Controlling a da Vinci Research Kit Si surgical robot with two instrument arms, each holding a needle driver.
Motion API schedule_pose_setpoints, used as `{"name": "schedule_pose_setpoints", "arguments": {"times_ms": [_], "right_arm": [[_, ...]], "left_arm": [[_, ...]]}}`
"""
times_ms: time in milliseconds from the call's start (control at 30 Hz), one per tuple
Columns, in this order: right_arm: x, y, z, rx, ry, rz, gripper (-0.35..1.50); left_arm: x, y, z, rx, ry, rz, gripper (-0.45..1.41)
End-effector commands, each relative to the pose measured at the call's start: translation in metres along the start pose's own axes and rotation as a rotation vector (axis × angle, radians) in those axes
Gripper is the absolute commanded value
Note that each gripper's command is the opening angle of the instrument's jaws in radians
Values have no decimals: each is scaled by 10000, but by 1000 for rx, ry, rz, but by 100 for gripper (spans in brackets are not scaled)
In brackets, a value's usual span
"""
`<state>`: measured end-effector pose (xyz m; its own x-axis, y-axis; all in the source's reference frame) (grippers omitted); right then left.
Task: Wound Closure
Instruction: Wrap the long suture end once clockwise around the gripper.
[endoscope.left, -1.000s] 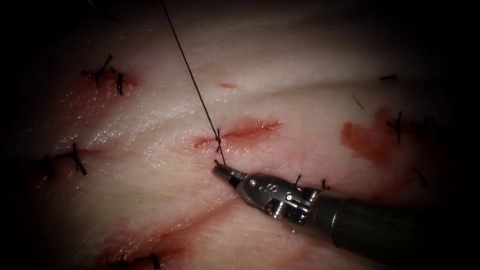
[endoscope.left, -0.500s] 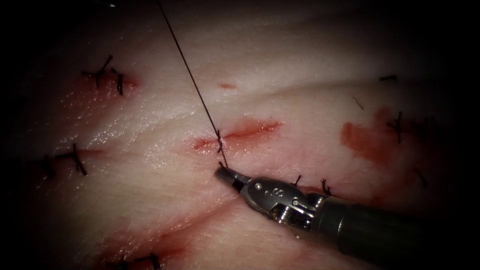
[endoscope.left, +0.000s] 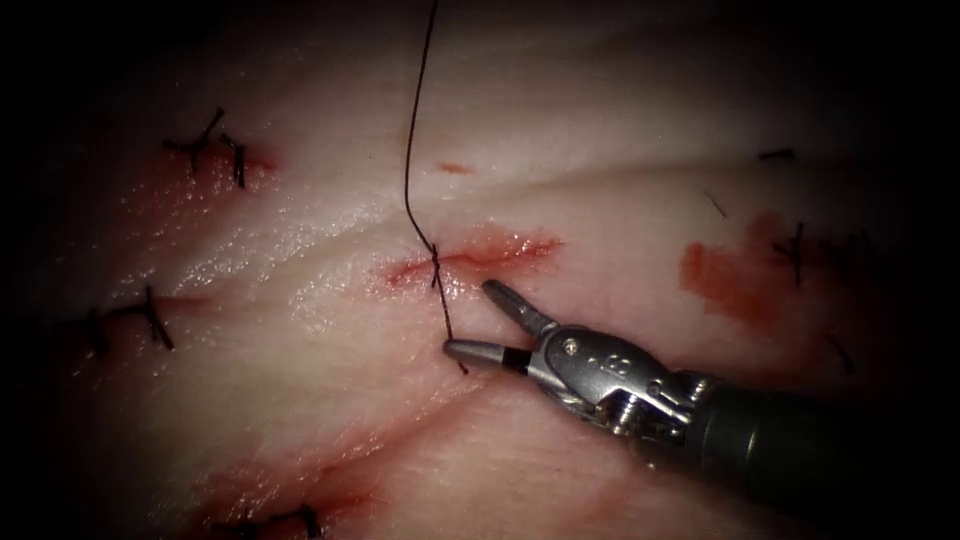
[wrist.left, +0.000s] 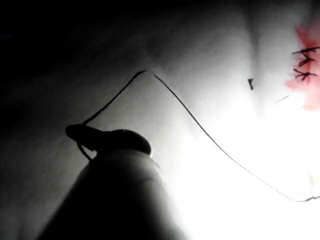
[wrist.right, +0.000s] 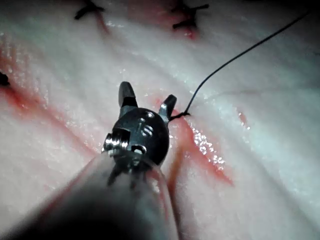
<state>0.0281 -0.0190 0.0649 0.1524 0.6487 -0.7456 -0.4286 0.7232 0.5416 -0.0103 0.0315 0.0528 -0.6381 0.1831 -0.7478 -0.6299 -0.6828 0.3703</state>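
The cut (endoscope.left: 480, 255) lies across the middle of the tissue (endoscope.left: 600, 120), with a knot (endoscope.left: 435, 260) of dark thread (endoscope.left: 408, 160) tied over its left part. From the knot the long thread rises slack and curved to the upper edge. A short tail (endoscope.left: 452, 345) runs down from the knot. My right tool (endoscope.left: 468, 320) stands just below the cut with its jaws spread open, the lower one's tip over the tail and the upper one to the right of it, holding nothing. The right wrist view has the same open tool (wrist.right: 147, 100) beside the knot (wrist.right: 182, 115). In the left wrist view my left tool (wrist.left: 82, 134) is shut on the thread (wrist.left: 200, 130).
Finished stitches sit on the tissue at the upper left (endoscope.left: 215, 150), the left (endoscope.left: 150, 320), the right (endoscope.left: 795, 250) and the lower edge (endoscope.left: 290, 520). A patch of red fluid (endoscope.left: 730, 285) marks the tissue right of the cut. The right tool's shaft (endoscope.left: 800, 450) crosses the lower right.
The right tool's jaws have opened and let go of the short thread tail they held below the cut. The long thread, taut before, now hangs slack, its upper part swung to the right.
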Motion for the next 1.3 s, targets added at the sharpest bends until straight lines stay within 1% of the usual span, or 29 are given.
{"name": "schedule_pose_setpoints", "arguments": {"times_ms": [33,67,133,200,267,333,400,433,533,667,833,933,1067,1300], "right_arm": [[13,5,9,9,0,3,66],[17,7,10,13,-1,1,59],[24,11,13,24,-1,7,26],[29,15,18,44,-1,11,4],[33,18,24,73,-5,13,-6],[37,24,34,76,-5,12,-11],[40,33,42,60,-3,12,-30],[42,38,45,55,-3,13,-35],[48,54,54,48,15,20,-35],[64,76,59,47,78,38,-35],[95,91,58,55,141,75,-35],[111,90,57,71,148,93,-35],[129,83,55,99,161,82,-35],[143,69,50,196,174,80,-35]], "left_arm": [[8,12,4,-28,9,-11,-45],[12,31,-5,-66,16,-15,-45],[18,60,-17,-114,31,-10,-45],[22,95,-28,-169,37,10,-45],[24,123,-37,-218,44,28,-45],[23,153,-46,-271,53,46,-45],[18,178,-55,-313,46,68,-45],[15,187,-59,-332,42,77,-45],[4,210,-69,-378,38,104,-45],[-13,232,-80,-422,34,136,-45],[-35,265,-88,-479,-11,185,-45],[-49,287,-86,-503,-52,216,-45],[-69,307,-77,-514,-114,258,-45],[-107,326,-44,-480,-236,388,-45]]}}
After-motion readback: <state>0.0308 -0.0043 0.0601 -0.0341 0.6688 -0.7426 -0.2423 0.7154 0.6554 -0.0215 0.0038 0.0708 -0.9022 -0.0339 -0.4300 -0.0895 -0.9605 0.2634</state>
